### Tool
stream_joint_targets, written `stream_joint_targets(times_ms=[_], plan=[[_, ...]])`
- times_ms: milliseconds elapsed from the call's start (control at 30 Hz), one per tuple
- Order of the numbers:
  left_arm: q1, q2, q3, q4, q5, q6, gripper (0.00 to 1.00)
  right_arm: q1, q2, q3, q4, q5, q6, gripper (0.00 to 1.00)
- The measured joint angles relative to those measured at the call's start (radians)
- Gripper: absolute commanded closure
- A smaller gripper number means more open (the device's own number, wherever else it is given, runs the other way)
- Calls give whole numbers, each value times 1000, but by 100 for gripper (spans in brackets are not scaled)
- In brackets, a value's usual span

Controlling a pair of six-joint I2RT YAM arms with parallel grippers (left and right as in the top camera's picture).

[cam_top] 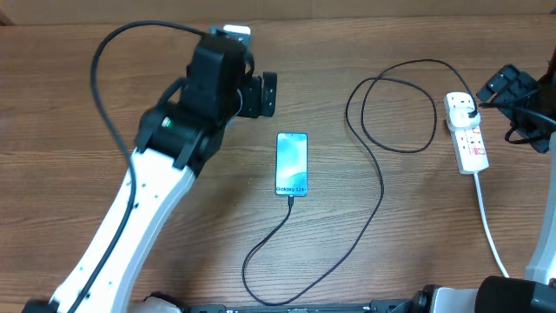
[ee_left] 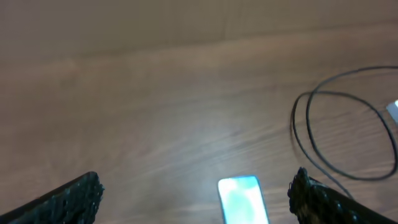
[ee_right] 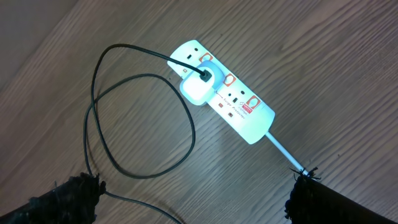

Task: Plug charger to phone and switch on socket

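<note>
The phone (cam_top: 292, 163) lies flat mid-table, screen lit light blue; its top end shows in the left wrist view (ee_left: 242, 198). The thin black charger cable (cam_top: 375, 187) runs from the phone's near end, loops right and ends in a plug (cam_top: 466, 110) seated in the white power strip (cam_top: 467, 132). The right wrist view shows the strip (ee_right: 227, 101) with red-marked switches and the plug adapter (ee_right: 200, 84). My left gripper (cam_top: 265, 94) hangs open and empty above the table beyond the phone (ee_left: 196, 196). My right gripper (cam_top: 506, 87) is open and empty above the strip (ee_right: 196, 199).
The strip's thick white cord (cam_top: 488, 228) runs toward the front right edge. The black cable makes a wide double loop (cam_top: 395, 109) between phone and strip. A black arm cable (cam_top: 113, 52) arcs over the left arm. Bare wood table (cam_top: 78, 122) at left.
</note>
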Motion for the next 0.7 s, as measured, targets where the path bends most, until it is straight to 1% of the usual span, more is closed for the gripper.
stream_joint_targets(times_ms=[100,233,400,700], plan=[[6,-79,-87,80,-3,51,1,0,0,0,0,0,0,0],[24,-156,-173,156,-3,82,1,0,0,0,0,0,0,0],[28,-201,-244,226,-3,98,1,0,0,0,0,0,0,0],[29,-286,-387,397,2,105,1,0,0,0,0,0,0,0]])
